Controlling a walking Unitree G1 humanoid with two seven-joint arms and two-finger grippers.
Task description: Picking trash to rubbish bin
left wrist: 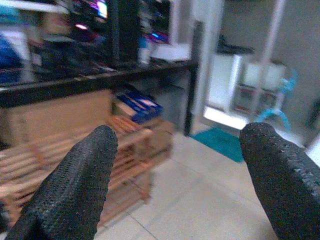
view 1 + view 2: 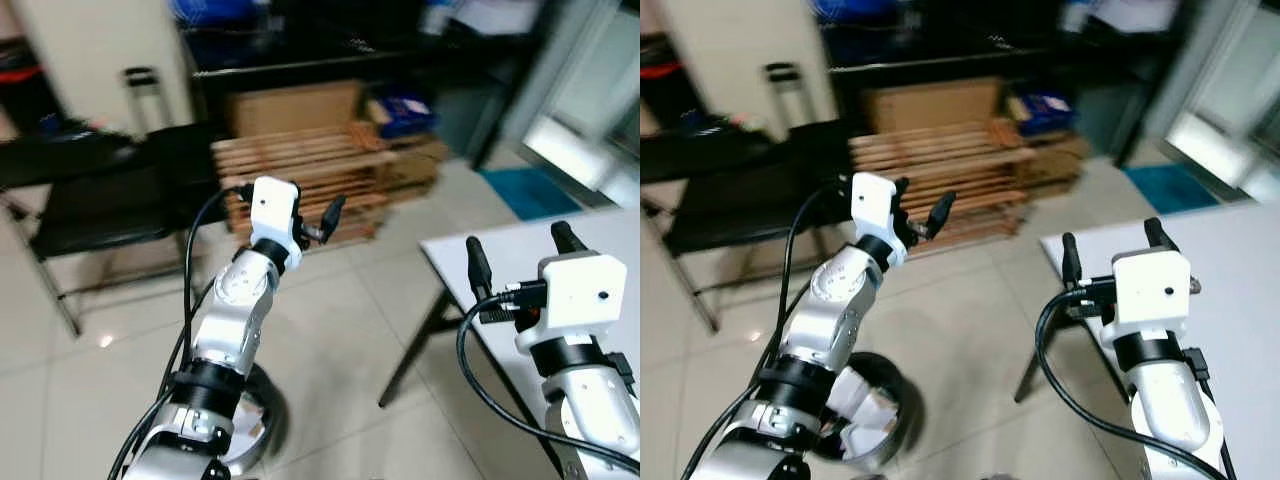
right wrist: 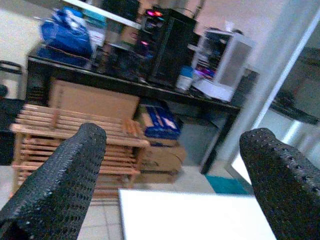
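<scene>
A round metal rubbish bin [image 2: 908,402] stands on the tiled floor under my left arm, with white crumpled scraps [image 2: 868,412] inside it. My left gripper [image 2: 924,198] is raised above the floor, pointing at a wooden pallet stack [image 2: 310,165]. Its black fingers [image 1: 75,185] are spread open with nothing between them. My right gripper [image 2: 515,238] hovers over the near corner of a white table [image 2: 1235,240], open and holding nothing. In the right wrist view its fingers [image 3: 60,185] frame the bare tabletop [image 3: 190,215].
A black chair [image 2: 100,205] stands at the left. Cardboard boxes [image 2: 295,105] and a black shelf [image 2: 300,60] sit behind the pallets. A blue mat [image 2: 530,190] lies at the far right. The table's dark leg [image 2: 415,350] slants down to the floor.
</scene>
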